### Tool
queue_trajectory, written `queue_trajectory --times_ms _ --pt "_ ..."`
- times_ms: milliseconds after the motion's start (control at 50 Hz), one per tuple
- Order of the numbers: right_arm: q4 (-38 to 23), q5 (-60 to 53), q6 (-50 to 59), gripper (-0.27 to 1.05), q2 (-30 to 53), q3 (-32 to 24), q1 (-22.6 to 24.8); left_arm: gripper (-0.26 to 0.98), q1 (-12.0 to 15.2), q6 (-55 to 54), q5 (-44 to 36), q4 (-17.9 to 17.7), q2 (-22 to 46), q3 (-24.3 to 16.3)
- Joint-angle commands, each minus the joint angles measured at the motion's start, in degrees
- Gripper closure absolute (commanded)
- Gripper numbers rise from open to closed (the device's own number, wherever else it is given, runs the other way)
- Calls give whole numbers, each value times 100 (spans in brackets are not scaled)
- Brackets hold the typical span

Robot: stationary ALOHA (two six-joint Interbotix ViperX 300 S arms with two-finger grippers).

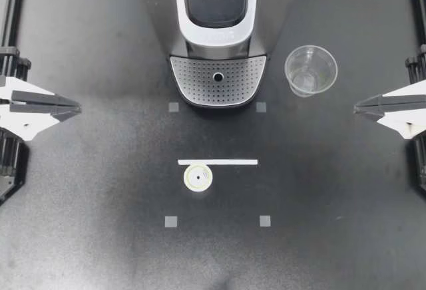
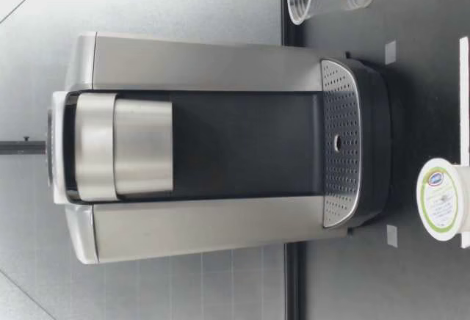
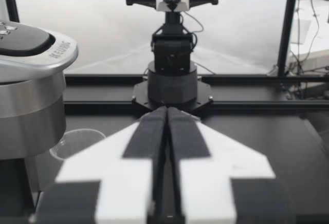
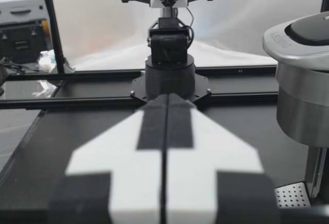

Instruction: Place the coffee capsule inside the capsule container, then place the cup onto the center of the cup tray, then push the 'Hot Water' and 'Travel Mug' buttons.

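white capsule (image 1: 198, 177) bears a green-ringed label (image 2: 439, 199), print unreadable.

One coffee machine (image 1: 216, 30), with one perforated cup tray (image 1: 193, 82); one clear plastic cup (image 1: 310, 70); one coffee capsule (image 1: 198, 177); one white tape strip (image 1: 217, 162); four small grey square markers (image 1: 174, 107), two by the machine, two beyond the capsule; two grippers: left gripper (image 1: 78, 110), right gripper (image 1: 356, 108).

brushed metal coffee machine (image 1: 219, 30); clear plastic cup (image 1: 310, 70); matt black table (image 1: 100, 190).
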Motion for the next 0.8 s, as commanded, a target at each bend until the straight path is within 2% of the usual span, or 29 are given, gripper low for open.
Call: queue_trajectory --times_ms 0,100,280,560,780 --pt "0 -44 9 61 44 -62 -26 52 70 62 -79 18 53 -70" --pt "0 -176 9 69 149 -79 -26 57 70 62 -79 18 53 -88" --pt "-9 -589 9 70 571 -114 -26 58 70 -18 -70 18 149 -44" --pt "0 -782 141 70 1898 -413 -26 58 -97 -387 -35 18 1055 -105" --pt "0 -782 483 70 2813 -694 9 58 -202 -492 615 18 1854 -510"
